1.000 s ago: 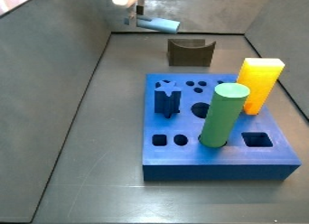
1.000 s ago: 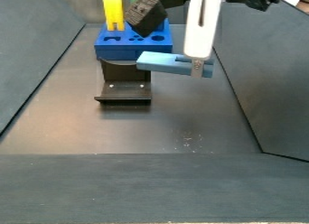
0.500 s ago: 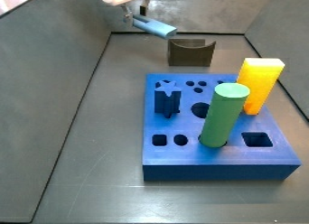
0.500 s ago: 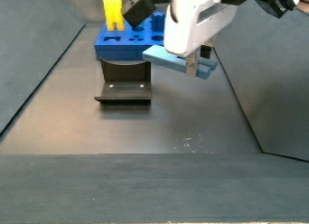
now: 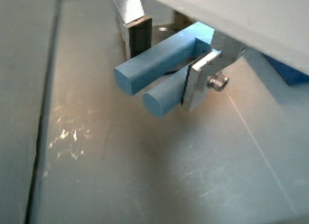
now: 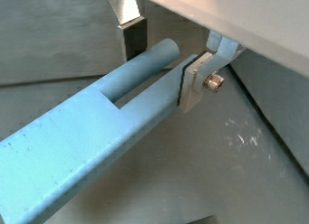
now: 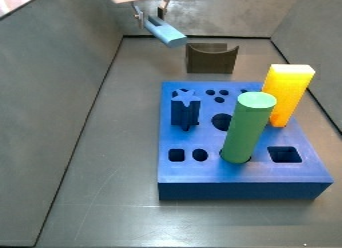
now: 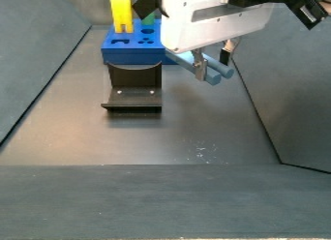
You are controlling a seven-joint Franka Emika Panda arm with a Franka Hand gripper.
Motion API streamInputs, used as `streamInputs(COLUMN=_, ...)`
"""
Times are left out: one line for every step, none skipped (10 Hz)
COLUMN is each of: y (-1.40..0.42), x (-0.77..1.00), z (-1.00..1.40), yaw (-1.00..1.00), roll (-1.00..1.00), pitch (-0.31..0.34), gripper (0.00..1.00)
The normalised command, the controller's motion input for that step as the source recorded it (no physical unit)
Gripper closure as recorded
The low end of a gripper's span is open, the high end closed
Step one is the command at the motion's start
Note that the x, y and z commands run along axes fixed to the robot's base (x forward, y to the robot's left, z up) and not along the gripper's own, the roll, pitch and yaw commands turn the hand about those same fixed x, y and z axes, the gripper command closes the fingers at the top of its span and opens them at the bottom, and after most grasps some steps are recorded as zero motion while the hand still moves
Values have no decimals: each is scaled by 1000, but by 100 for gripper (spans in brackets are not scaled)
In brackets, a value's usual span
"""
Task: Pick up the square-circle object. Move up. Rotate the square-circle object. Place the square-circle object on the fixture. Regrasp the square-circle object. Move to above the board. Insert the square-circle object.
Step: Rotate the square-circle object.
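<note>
My gripper (image 5: pixel 169 56) is shut on the square-circle object (image 5: pixel 163 65), a slim light blue peg with a square bar and a round bar joined. The peg hangs in the air between the silver fingers and shows long in a wrist view (image 6: pixel 97 128). In both side views the gripper (image 7: pixel 160 20) (image 8: pixel 207 62) holds the peg (image 7: pixel 167 33) (image 8: pixel 208 74) about level, above the floor beside the dark fixture (image 7: pixel 210 57) (image 8: pixel 134 94). The blue board (image 7: pixel 241 162) (image 8: pixel 130 52) lies beyond the fixture, away from the gripper.
A tall green cylinder (image 7: pixel 247 127) and a yellow block (image 7: pixel 286 92) (image 8: pixel 120 12) stand in the board, along with a dark blue star-shaped piece (image 7: pixel 185 112). Grey sloped walls (image 7: pixel 67 102) enclose the floor on both sides.
The gripper has turned at the wrist with the peg in it. The peg has swung round, staying about level and at about the same place and height.
</note>
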Motion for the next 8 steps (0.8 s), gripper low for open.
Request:
streamInputs(y=11, x=14, z=-38, yaw=-1000, roll=1, pitch=-14, gripper=100)
streamInputs(y=12, x=14, z=-39, yaw=-1000, roll=1, pitch=-16, gripper=100)
streamInputs(y=12, x=13, z=-39, yaw=-1000, roll=2, pitch=-18, gripper=100)
streamInputs(y=12, x=13, z=-39, yaw=-1000, roll=2, pitch=-21, gripper=100)
streamInputs(y=12, x=12, z=-39, yaw=-1000, roll=2, pitch=-25, gripper=100)
streamInputs(y=12, x=11, z=-39, yaw=-841, roll=2, pitch=-28, gripper=100)
streamInputs(y=12, x=11, z=-39, yaw=-596, roll=2, pitch=-27, gripper=100)
streamInputs(y=11, x=10, z=-40, yaw=-346, roll=2, pitch=-26, gripper=100)
